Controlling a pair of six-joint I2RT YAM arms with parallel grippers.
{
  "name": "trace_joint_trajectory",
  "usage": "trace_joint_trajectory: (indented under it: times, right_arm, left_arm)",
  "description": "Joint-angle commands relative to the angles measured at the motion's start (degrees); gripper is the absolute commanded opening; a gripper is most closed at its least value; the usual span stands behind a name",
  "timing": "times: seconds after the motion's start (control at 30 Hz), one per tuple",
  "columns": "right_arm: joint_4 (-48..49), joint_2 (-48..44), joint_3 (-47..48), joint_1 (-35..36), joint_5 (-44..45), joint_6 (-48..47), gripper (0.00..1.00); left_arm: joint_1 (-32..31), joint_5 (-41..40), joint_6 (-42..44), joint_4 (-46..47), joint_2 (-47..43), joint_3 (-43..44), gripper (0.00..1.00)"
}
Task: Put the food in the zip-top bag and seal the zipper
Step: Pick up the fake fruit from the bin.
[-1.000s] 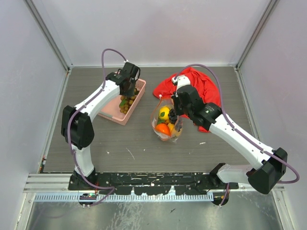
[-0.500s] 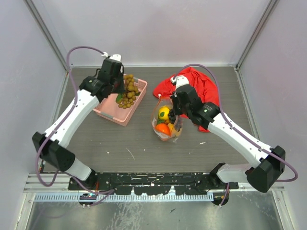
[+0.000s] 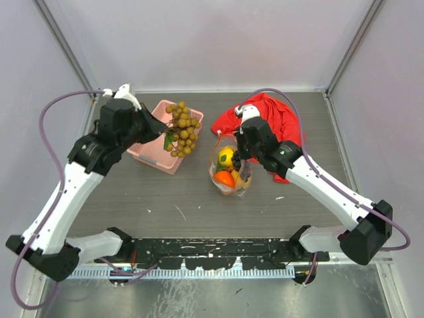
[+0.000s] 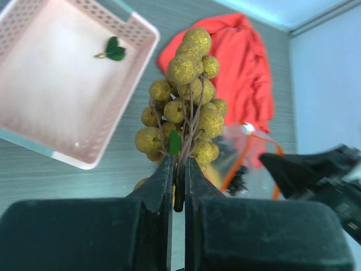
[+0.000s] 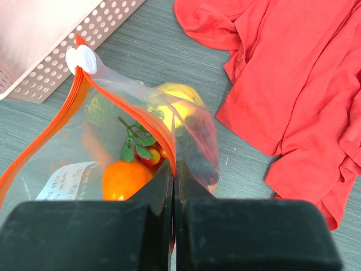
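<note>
Counted on the grey bench (image 3: 165, 199): two claws, one berry bunch, one basket, one bag, one cloth.

Left claw (image 4: 177, 186): pressed together on the dark stems of the single big bunch of small golden-brown berries (image 4: 186, 107). Carries one small green leaf just above the fingertips. Hangs in the air, off the bench, over the one pink perforated plastic basket (image 3: 154, 159). Sits inside neither basket nor bag.

Inside the basket, from the left wrist view: a small green leaf sprig (image 4: 113, 49) on the pale floor.

Right claw (image 5: 174, 172): pressed together, pinching the mouth edge of the one clear crinkly plastic zip-top bag (image 5: 67, 141) at its thin orange-red zipper strip (image 5: 127, 104). Mouth gaping, the two halves of the strip apart, with one white slider (image 5: 80, 58) at the far end.

Inside the bag, counted through the plastic:
- one orange round fruit (image 5: 124, 178)
- one yellow round fruit (image 5: 177, 104)
- one small red piece with a green leafy sprig
- one dark lump next to the claw, too unclear to name
- one white printed label low on the wall

Full fruit tally under the crinkles: cannot tell.

One crumpled red cloth (image 3: 281, 119) flat on the bench just behind the bag, partly under the right arm. Touching the bag or only beside it: cannot tell.
</note>
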Motion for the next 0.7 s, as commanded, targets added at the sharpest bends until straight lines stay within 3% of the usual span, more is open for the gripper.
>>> trace_joint_trajectory:
  times: [0.0, 0.43, 0.67]
  right_arm:
    - [2.71, -0.30, 1.35, 0.01, -0.37, 0.90, 0.01]
    - [2.81, -0.66, 1.53, 0.01, -0.32, 1.23, 0.01]
    - [2.87, -0.74, 1.60, -0.01, -0.33, 1.31, 0.01]
  left_arm:
    - [-0.96, 6.33, -6.69, 7.44, -5.85, -1.52, 0.00]
    - [-14.57, 2.11, -11.44, 11.99, -8.96, -5.26, 0.00]
    - [-18.09, 1.69, -13.22, 13.05, -7.97, -6.75, 0.00]
